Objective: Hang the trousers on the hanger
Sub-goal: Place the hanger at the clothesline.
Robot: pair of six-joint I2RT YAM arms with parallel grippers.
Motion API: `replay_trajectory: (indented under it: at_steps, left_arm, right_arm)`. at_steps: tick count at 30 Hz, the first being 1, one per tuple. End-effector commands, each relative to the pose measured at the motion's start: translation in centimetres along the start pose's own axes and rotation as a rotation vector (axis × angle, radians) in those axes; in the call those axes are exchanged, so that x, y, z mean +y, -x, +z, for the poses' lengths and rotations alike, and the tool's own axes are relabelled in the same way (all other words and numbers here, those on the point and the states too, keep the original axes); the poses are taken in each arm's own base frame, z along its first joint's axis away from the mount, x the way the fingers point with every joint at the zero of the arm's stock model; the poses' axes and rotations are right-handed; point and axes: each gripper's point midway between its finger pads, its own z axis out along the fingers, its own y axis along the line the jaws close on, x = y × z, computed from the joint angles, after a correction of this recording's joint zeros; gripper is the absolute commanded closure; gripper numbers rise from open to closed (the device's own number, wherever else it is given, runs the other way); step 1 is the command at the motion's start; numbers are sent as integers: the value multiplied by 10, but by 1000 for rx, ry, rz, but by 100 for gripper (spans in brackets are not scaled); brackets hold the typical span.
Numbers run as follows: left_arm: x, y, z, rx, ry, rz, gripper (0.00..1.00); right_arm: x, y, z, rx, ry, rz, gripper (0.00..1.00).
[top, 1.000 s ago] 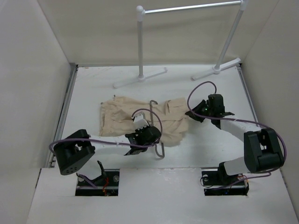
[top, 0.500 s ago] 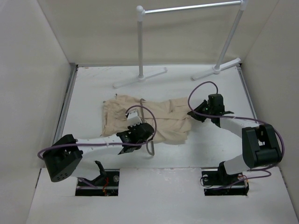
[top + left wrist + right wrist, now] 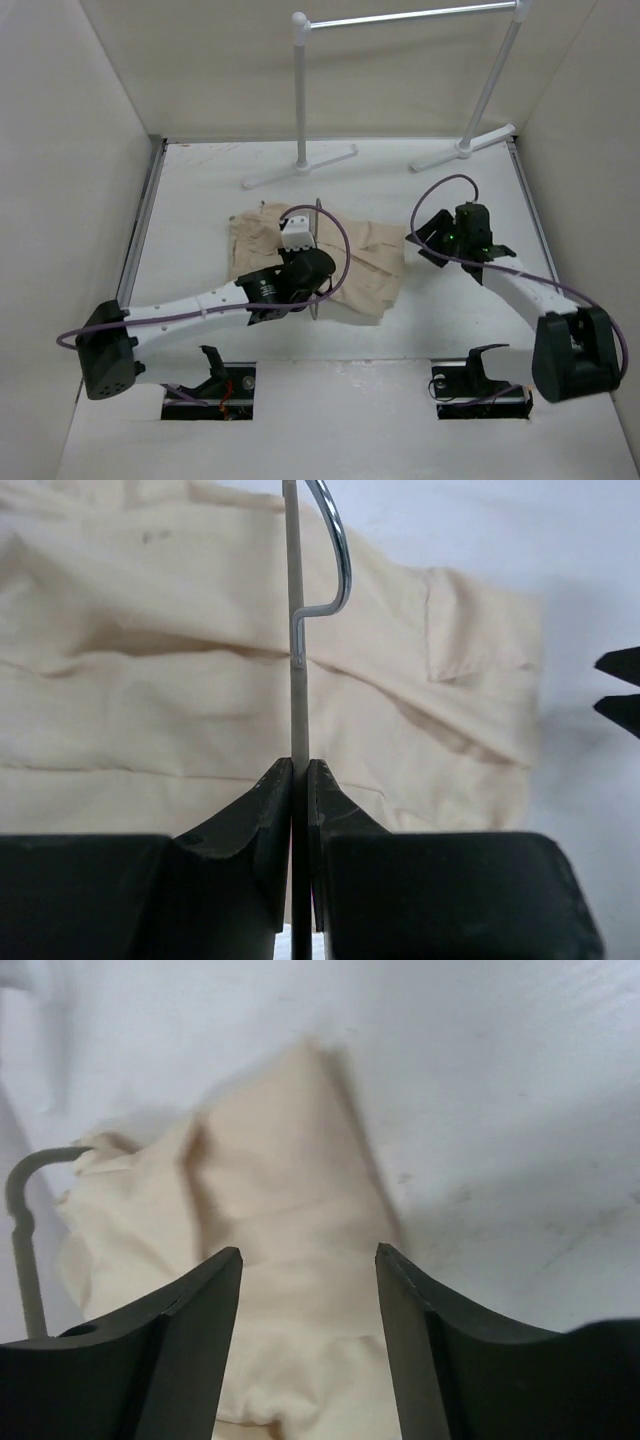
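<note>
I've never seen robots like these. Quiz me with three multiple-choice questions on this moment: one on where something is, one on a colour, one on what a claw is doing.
1. Where do the trousers lie?
A) on the table
B) on the floor
C) in a basket

2. What colour are they?
A) blue
B) beige
C) black

3. What is the left gripper doing?
A) open, empty
B) shut on the trousers
C) shut on the hanger

Answers: 1 A, they lie crumpled on the white tabletop; 2 B, the cloth is light tan; 3 C, it clamps the thin grey wire.
</note>
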Motion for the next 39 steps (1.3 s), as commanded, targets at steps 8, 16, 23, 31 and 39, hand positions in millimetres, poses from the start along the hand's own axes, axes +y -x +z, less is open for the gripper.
replay_trajectory:
  at_steps: [8,16,23,31,39]
  left_arm:
    - [-25,118,-85,-213,-224,-50,100]
    - [-53,141,-110,-225,-329,-33,100]
    - [-68,142,-119,-226,-377,-17,100]
    - [-83,137,-132,-219,-435,-15,100]
    - [-92,130,-133,-215,-453,-9,100]
  right_arm:
    - [156,-50,-151,-9,551,-245,63]
    - [254,-114,-217,161,892,-234,42]
    - [281,-122,-205,180,898,-249,43]
    - [279,-128,-182,188,843,-249,43]
    - [279,-137,-178,192,822,-206,58]
